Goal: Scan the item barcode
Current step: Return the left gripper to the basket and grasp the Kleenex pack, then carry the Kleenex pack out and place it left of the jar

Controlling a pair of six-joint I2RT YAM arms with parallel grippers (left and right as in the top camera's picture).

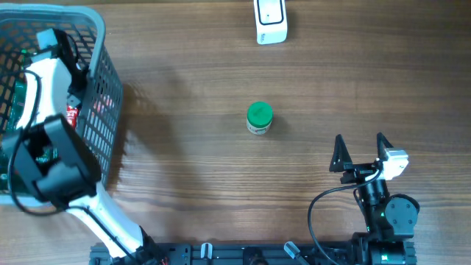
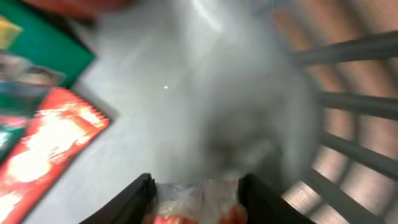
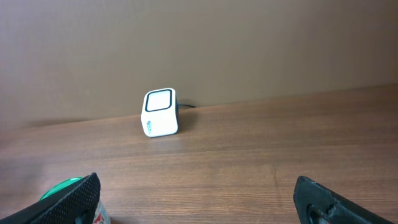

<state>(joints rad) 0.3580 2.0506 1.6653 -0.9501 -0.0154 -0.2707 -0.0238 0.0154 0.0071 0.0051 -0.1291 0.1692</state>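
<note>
Inside the basket, a clear red-printed packet is clamped between the half-narrowed jaws of the left gripper; the right gripper is held wide and empty. Picking is judged under way; next the packet must be lifted out and its barcode turned to the far scanner.

Soft, even light on the table; the left wrist view inside the basket is heavily blurred.
</note>
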